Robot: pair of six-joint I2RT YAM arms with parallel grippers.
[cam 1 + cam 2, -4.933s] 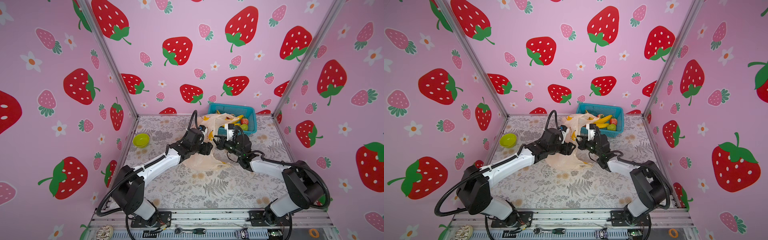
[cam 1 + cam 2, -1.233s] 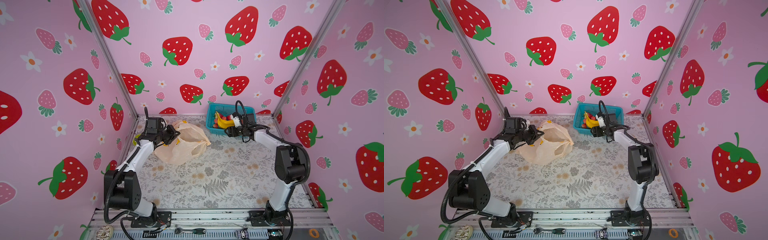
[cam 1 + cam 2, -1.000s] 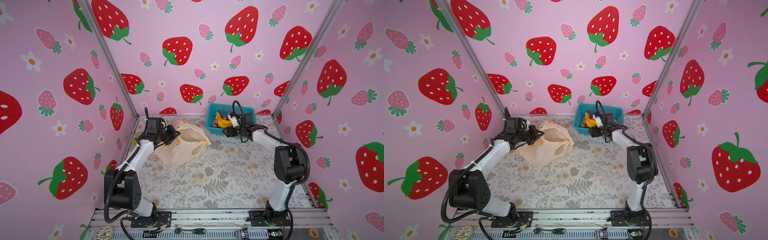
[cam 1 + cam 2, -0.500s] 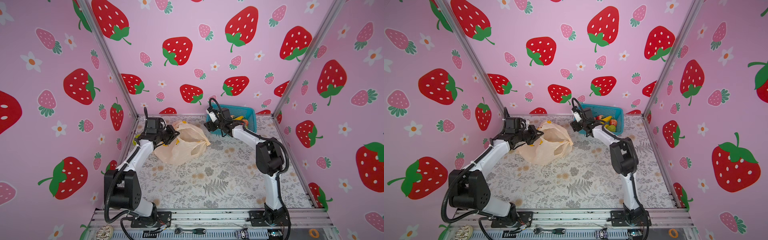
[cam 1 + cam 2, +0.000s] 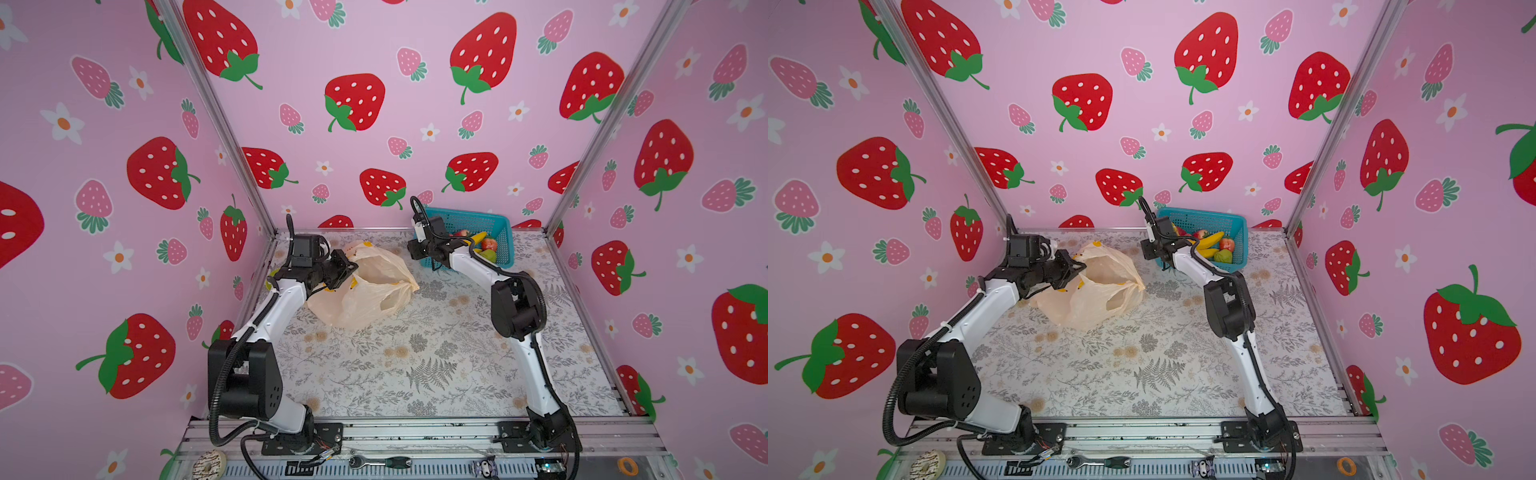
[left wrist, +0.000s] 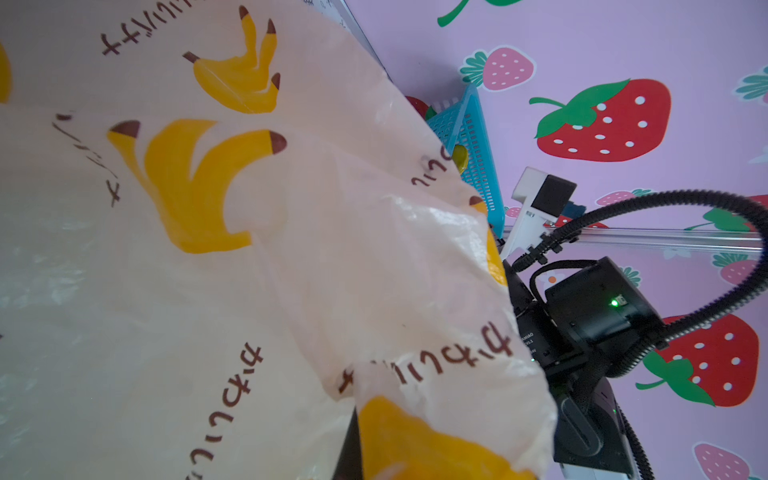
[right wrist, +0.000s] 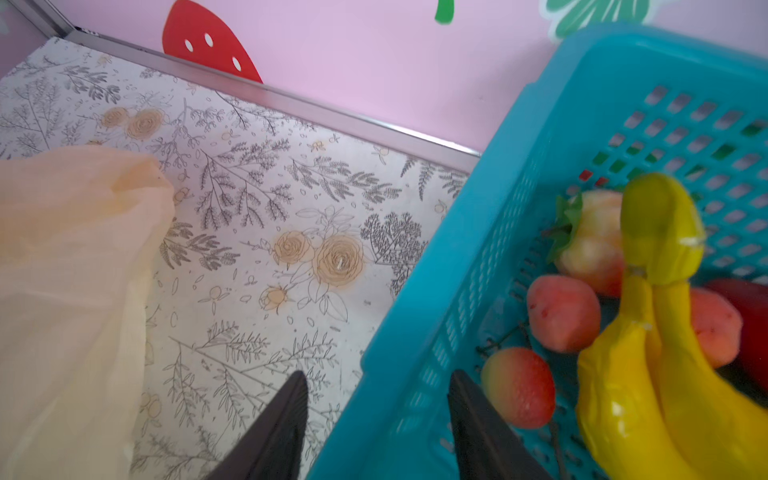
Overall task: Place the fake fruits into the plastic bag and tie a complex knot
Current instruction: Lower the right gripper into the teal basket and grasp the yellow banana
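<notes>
The pale-peach plastic bag [image 5: 365, 291] [image 5: 1096, 291] lies at the back left of the floral table, held up at its edge by my left gripper [image 5: 347, 268] [image 5: 1077, 266], which is shut on it. In the left wrist view the bag [image 6: 249, 249] covers the jaws, and only a dark finger [image 6: 348, 449] shows. The fake fruits sit in the blue basket [image 5: 498, 232] [image 7: 540, 124]: yellow bananas [image 7: 648, 353] [image 5: 1210, 241], strawberries [image 7: 519, 386] and a green fruit [image 5: 1223, 255]. My right gripper [image 7: 378, 386] [image 5: 420, 253] is open, its fingers astride the basket's left wall.
A lime-green bowl [image 5: 270, 280] peeks out behind the left arm by the left wall. The basket stands against the back wall, right of centre. Pink strawberry-print walls close in three sides. A metal rail with tools [image 5: 378, 461] runs along the front.
My right gripper has come down to the basket's left wall, and its jaws have opened. The left gripper still holds the bag in place.
</notes>
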